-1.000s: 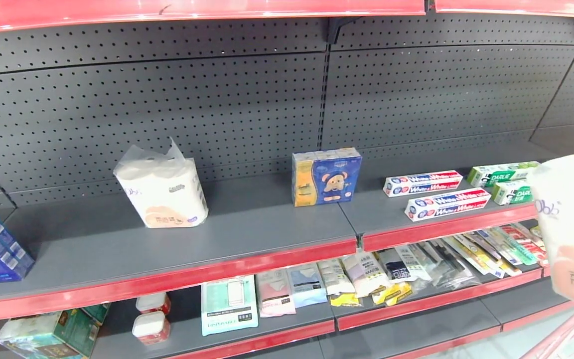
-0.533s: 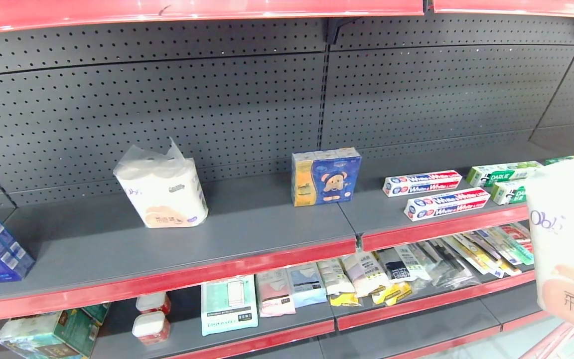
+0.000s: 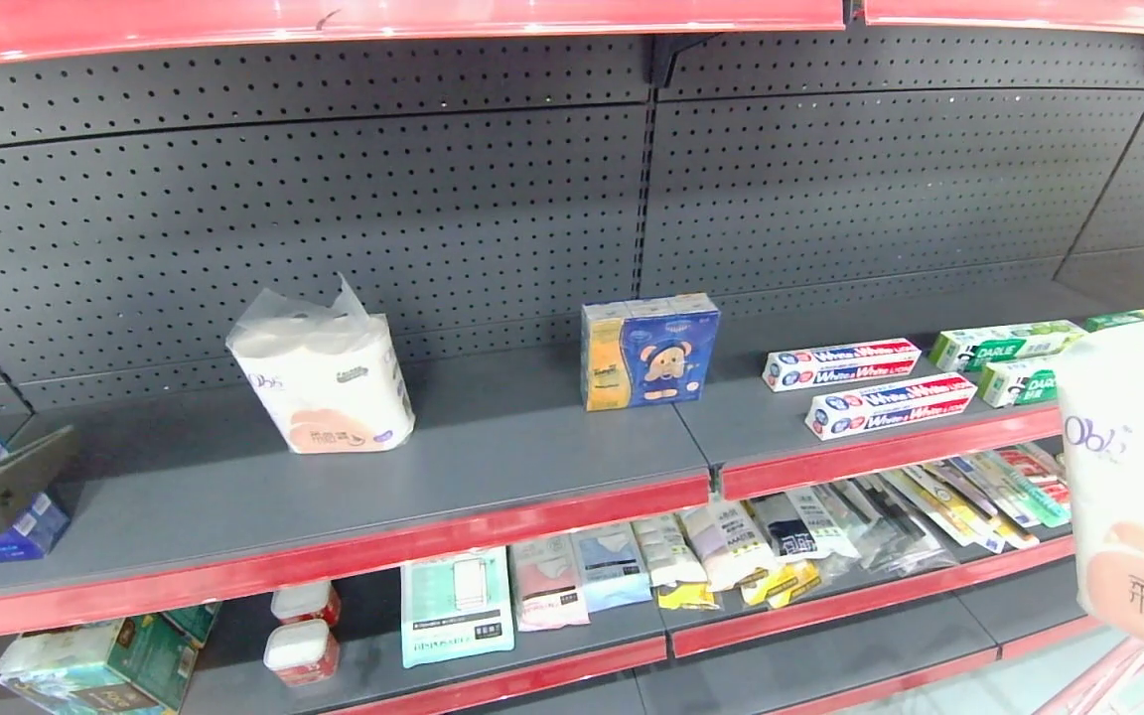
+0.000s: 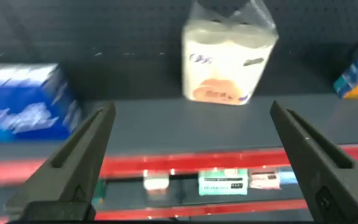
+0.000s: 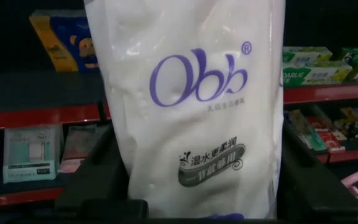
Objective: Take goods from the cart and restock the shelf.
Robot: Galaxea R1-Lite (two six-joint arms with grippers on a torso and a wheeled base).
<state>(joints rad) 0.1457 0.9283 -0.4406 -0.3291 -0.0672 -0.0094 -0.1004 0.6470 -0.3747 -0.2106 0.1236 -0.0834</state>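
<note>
Two grippers sit nearest you. Your right gripper [image 5: 197, 171], at four o'clock in the head view, is clamped on both sides of a toilet paper pack [image 3: 1138, 477], held upright in front of the shelf [image 3: 493, 447]. Your left gripper [image 4: 191, 111], at eight o'clock, is spread wide with nothing between its fingers. Farther back, at nine o'clock, a matching pack [image 3: 324, 372] stands on the shelf.

Head camera looks down on the shelf [image 3: 532, 437]; wrist cameras face it closer.
</note>
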